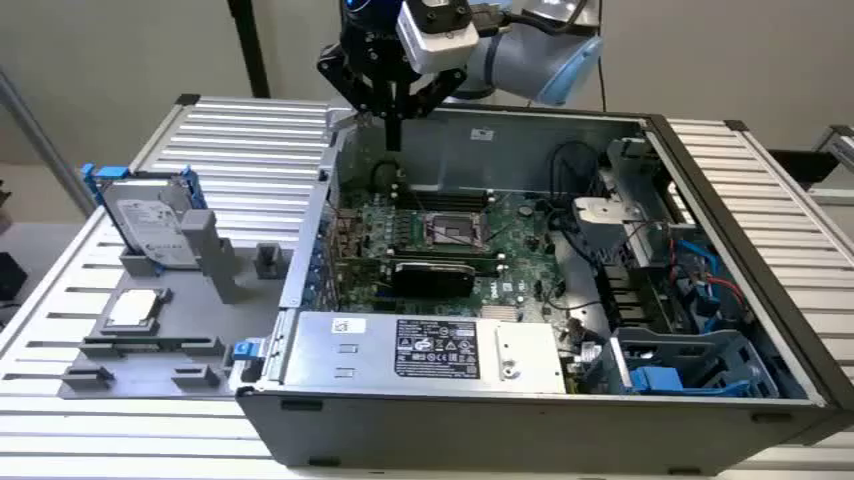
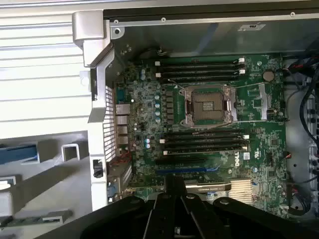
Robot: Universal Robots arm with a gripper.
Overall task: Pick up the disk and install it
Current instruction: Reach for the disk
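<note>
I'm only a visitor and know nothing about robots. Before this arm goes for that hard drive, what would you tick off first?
1. Is the disk ready to be picked up? It stands upright in the grey stand on the exterior view's left: ok.
2. Is the disk held by the gripper? The gripper hangs over the rear edge of the computer case, apart from the disk: not ok.
3. Is the computer case open, with its insides exposed? Ok.
4. Is the blue drive bay free to take the disk? Cannot tell.
5. Is the small silver chip lying apart from the disk? Ok.
</note>
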